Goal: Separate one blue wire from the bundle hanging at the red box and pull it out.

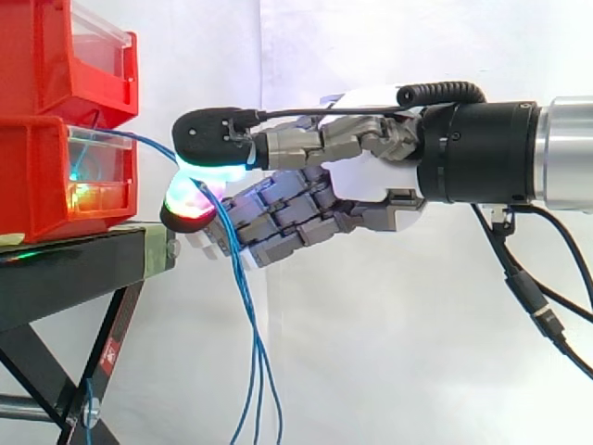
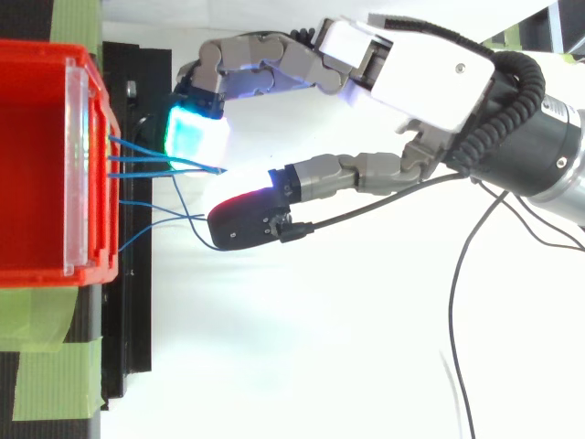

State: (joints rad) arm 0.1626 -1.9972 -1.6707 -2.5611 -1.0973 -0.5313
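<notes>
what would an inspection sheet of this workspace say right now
surface: black stand carrying stacked red bins
job's things: blue wire runs from the lower red bin to the hand
clutter: green tape on the stand
hand: hand pinches the blue wire between thumb and finger pads
cables: other blue wires hang loose past the stand's edge
surroundings: white curtain behind

Glossy plastic bin [image 1: 42, 185]; smooth blue wire [image 2: 142, 158]; matt stand [image 1: 69, 269], maybe metal
</notes>
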